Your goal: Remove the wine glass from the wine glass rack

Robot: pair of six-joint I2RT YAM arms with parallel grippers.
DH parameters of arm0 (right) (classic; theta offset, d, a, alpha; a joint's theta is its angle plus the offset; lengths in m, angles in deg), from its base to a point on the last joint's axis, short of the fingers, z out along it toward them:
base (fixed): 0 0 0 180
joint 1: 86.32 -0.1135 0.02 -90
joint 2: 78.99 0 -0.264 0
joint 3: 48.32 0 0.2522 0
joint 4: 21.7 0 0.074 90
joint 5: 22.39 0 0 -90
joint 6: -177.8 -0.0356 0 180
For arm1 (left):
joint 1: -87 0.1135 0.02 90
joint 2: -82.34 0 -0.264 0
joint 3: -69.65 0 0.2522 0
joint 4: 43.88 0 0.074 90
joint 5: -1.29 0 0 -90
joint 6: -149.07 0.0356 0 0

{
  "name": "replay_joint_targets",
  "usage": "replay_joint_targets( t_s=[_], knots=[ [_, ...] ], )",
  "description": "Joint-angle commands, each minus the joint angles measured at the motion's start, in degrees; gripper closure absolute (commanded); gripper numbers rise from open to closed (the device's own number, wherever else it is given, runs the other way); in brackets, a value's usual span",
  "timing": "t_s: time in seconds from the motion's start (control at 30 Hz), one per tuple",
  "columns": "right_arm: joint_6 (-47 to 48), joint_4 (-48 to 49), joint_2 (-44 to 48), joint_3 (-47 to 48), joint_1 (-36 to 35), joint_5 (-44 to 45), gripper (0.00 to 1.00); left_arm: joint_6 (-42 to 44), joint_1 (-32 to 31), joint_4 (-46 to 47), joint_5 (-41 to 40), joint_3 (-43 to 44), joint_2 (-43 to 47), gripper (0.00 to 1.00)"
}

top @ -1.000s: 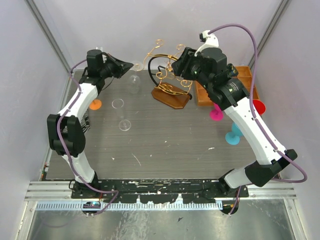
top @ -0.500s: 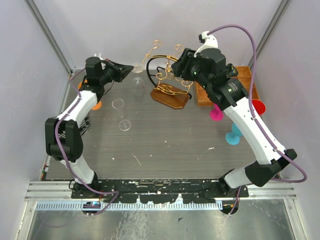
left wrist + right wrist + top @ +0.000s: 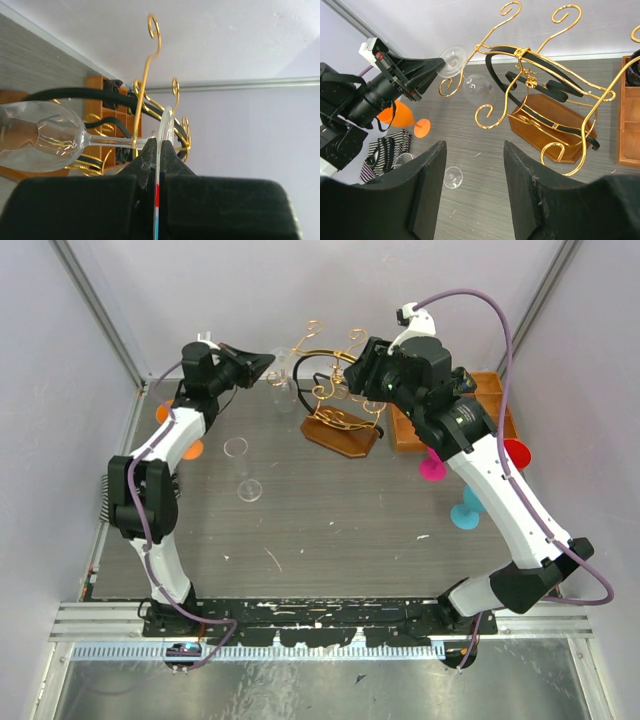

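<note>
A clear wine glass [image 3: 283,382] hangs upside down at the left scrolled arm of the gold wire rack [image 3: 340,390]. My left gripper [image 3: 266,362] is shut on the thin edge of its foot [image 3: 165,127]. The bowl [image 3: 37,135] points down and the stem crosses a gold wire of the rack [image 3: 149,65]. The right wrist view shows the glass [image 3: 477,89], the left gripper [image 3: 432,67] and the rack [image 3: 535,85] on its brown base [image 3: 555,127]. My right gripper [image 3: 475,145] is open and empty, held above the rack [image 3: 365,370].
An orange compartmented tray [image 3: 490,405] stands right of the rack. Pink [image 3: 432,468], teal [image 3: 465,512] and red [image 3: 515,452] glasses are at the right. One clear glass [image 3: 236,448], an orange glass [image 3: 190,448] and a striped cloth [image 3: 385,150] are at the left.
My left gripper, still shut on the glass foot, has moved farther back and to the right, carrying the glass closer to the rack's scrolled arm. The right arm has not moved.
</note>
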Motion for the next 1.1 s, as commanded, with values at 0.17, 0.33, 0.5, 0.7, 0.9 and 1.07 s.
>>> replay_joint_targets(
  t_s=[0.17,0.33,0.5,0.7,0.9,1.07],
  knots=[
    [4.02,2.20,2.55,1.50,0.39,0.61,0.45,7.30,6.14,1.92,-3.17,8.54,-0.65,1.00],
    [2.97,0.92,1.12,2.91,0.54,-1.59,0.45,17.76,7.76,2.16,-0.16,8.56,7.56,1.00],
    [-9.37,-0.07,-0.29,4.28,4.11,-11.54,0.40,21.89,7.89,14.05,8.51,1.77,17.62,1.00],
    [-28.94,2.70,-5.02,5.73,10.88,-35.77,0.18,21.65,8.11,22.32,21.46,-3.08,27.11,1.00],
    [-64.33,35.63,-6.99,-7.18,13.28,-53.63,0.01,21.37,8.11,23.55,32.05,-5.74,36.63,1.00],
    [-90.68,60.47,-11.42,-13.33,11.35,-53.14,0.00,22.70,8.00,23.18,37.08,-7.37,39.89,1.00]
  ],
)
